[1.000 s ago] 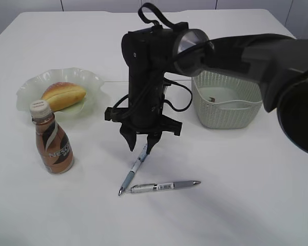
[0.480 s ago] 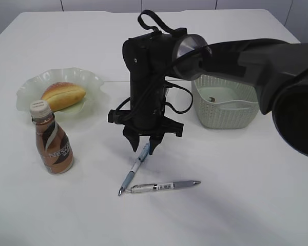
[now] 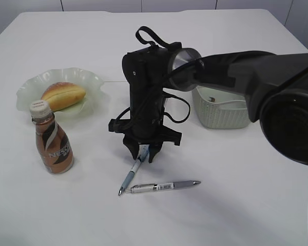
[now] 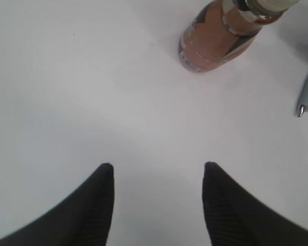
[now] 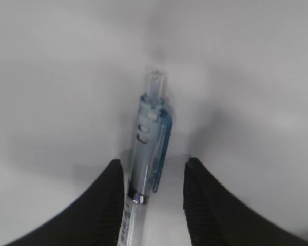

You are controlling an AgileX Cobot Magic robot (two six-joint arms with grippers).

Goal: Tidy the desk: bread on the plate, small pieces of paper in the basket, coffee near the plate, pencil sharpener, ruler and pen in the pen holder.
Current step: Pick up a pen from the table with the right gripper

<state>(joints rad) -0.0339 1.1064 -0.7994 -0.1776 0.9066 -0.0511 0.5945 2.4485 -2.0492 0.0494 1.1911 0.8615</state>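
Left to right: plate far left with the bread on it, coffee standing just in front of the plate, so those look done. Left gripper is out of the exterior view; wrist view shows it over bare desk, jaws apart, nothing between them, coffee well ahead of it. Centre: blue-white pen lies on the desk, its tip touching or just beside the second, grey pen. Right gripper is down over the blue pen's clicker end, jaws partly apart and straddling the barrel; left finger looks against it, right finger shows a gap, so not clamped yet. Pen should be light, rigid, smooth plastic, likely to roll or pivot; grip across the barrel below the clip, not on the clicker. Basket sits right of the arm.
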